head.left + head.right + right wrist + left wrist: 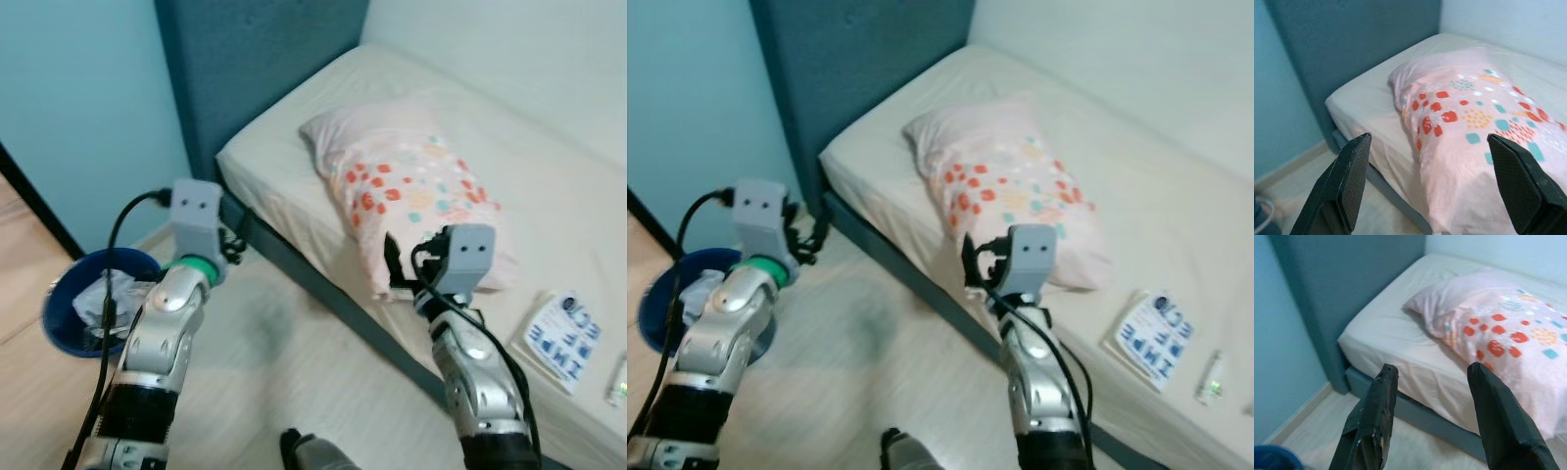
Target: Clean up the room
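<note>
Right end effector (1427,183) spread before pink dotted pillow (1469,127); perhaps clear

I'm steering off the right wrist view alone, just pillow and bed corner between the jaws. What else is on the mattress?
Observer: A booklet with blue lettering lies flat on the bed, past the pillow on the robot's right.
Operator: Anything on the floor?
Observer: A blue bin stands on the robot's left by the teal wall, with crumpled white stuff inside.
Operator: Where's my other arm?
Observer: The left gripper is raised near the bed's corner with its jaws open, holding nothing.
Operator: And my right one, touching the pillow?
Observer: The right gripper sits at the pillow's near edge, open; I can't tell whether it touches.
</note>
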{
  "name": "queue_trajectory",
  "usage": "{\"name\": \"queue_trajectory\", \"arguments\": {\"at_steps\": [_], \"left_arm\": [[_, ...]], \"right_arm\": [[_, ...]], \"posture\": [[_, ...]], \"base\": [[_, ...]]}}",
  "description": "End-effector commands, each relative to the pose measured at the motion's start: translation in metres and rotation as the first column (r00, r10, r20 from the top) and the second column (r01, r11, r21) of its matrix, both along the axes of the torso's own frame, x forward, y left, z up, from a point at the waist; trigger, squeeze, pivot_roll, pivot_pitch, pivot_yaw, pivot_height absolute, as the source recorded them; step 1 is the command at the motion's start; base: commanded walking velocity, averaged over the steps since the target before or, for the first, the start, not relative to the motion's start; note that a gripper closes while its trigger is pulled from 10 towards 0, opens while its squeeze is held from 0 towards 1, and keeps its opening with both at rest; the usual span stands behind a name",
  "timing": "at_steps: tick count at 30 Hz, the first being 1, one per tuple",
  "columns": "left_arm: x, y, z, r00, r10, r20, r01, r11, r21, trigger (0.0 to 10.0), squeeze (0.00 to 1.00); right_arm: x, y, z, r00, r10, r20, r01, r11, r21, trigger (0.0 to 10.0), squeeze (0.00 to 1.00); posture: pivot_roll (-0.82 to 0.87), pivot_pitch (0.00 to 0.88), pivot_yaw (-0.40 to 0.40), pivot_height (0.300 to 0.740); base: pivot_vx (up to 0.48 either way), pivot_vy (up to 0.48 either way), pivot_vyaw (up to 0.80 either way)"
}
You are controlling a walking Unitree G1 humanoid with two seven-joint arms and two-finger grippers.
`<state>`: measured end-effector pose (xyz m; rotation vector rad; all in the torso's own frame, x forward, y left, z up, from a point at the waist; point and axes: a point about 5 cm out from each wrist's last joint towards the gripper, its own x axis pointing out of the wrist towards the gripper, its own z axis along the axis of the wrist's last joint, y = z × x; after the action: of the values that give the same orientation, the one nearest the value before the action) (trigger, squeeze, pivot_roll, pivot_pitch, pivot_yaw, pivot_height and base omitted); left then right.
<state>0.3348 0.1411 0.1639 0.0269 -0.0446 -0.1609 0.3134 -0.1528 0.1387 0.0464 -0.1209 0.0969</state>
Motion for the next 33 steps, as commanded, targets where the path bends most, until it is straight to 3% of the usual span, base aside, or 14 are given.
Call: {"name": "queue_trajectory", "arguments": {"at_steps": [1,18,21,33], "left_arm": [[-0.0031,0.0017,-0.0078,1.0,0.013,-0.024,-0.012,1.0,0.006,10.0,0.0],[-0.0045,0.006,-0.0111,0.999,0.019,-0.029,-0.018,0.999,0.033,10.0,0.0],[-0.0035,0.0046,-0.009,0.999,0.019,-0.027,-0.018,0.999,0.034,10.0,0.0],[-0.0045,0.0042,-0.0066,1.0,0.016,-0.017,-0.015,0.999,0.038,10.0,0.0]], "right_arm": [[-0.003,0.0009,-0.0091,0.999,0.008,-0.035,-0.008,1.0,-0.002,10.0,0.0],[-0.0034,0.003,-0.008,1.0,0.004,-0.03,-0.004,1.0,-0.002,10.0,0.0],[-0.0035,0.0022,-0.0071,1.0,0.004,-0.029,-0.004,1.0,-0.001,10.0,0.0],[-0.0001,0.0081,-0.0075,0.999,0.024,-0.034,-0.023,1.0,0.013,10.0,0.0]], "posture": [[-0.2,0.122,0.005,0.732],[-0.2,0.13,0.034,0.732],[-0.16,0.137,-0.005,0.732],[-0.11,0.125,-0.016,0.732]], "base": [[0.0,0.0,-0.76],[0.0,0.0,-0.76],[0.0,0.0,-0.76],[0.0,0.0,-0.76]]}}
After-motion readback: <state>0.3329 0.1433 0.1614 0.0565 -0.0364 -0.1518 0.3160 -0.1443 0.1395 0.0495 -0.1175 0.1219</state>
